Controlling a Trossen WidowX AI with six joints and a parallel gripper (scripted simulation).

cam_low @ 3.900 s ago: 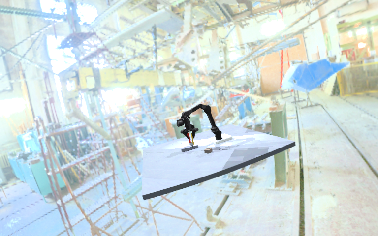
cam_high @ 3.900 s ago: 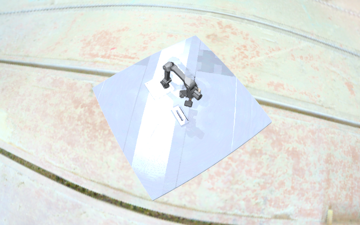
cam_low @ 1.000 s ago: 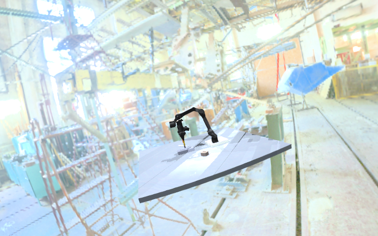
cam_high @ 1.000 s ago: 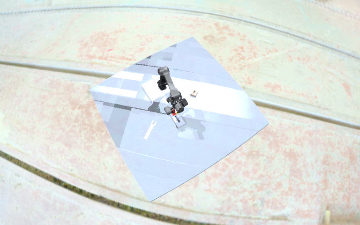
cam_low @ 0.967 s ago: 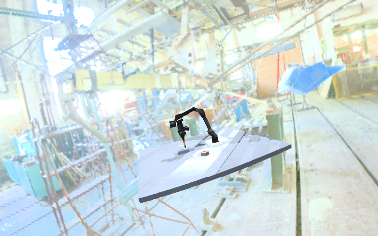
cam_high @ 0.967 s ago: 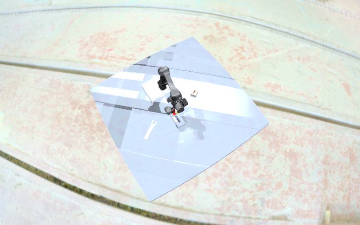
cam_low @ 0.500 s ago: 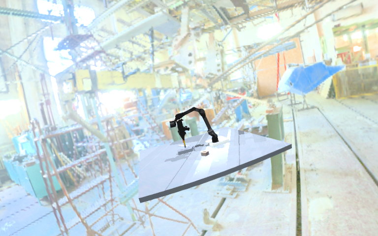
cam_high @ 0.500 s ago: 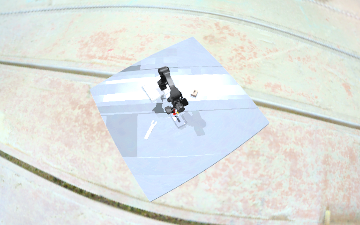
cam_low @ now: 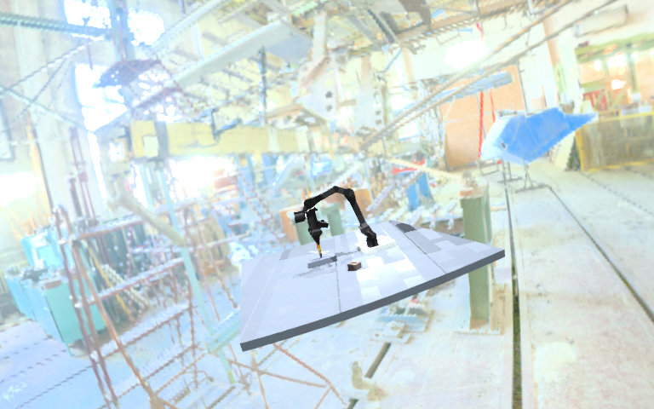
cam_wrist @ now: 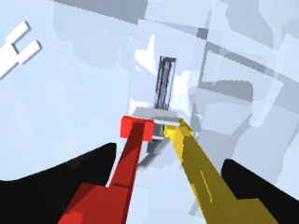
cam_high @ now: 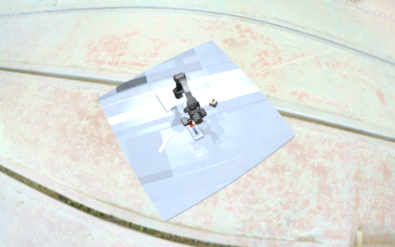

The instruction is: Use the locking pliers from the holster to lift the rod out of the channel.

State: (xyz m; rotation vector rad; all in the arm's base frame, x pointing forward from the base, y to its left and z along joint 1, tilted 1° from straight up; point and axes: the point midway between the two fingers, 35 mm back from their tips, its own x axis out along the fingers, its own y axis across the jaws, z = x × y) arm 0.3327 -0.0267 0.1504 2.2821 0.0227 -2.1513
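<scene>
While our fingers [cam_high: 194,120] [cam_low: 317,233] stand well spread, they grip the pliers [cam_high: 191,124] [cam_low: 318,249] [cam_wrist: 131,159] by red and yellow handles, jaws down over the near end of the block [cam_high: 199,137] [cam_low: 315,263] [cam_wrist: 189,56]. The rod [cam_high: 195,131] [cam_wrist: 165,81] lies in its channel; we cannot tell whether the jaws surround it. Squeezing while they're high or off-line could miss it or catch a wall; uneven finger pressure could twist the handles before they lock. Above, our arm [cam_high: 187,92] [cam_low: 356,208] arches high from its base and bends steeply down at the wrist.
</scene>
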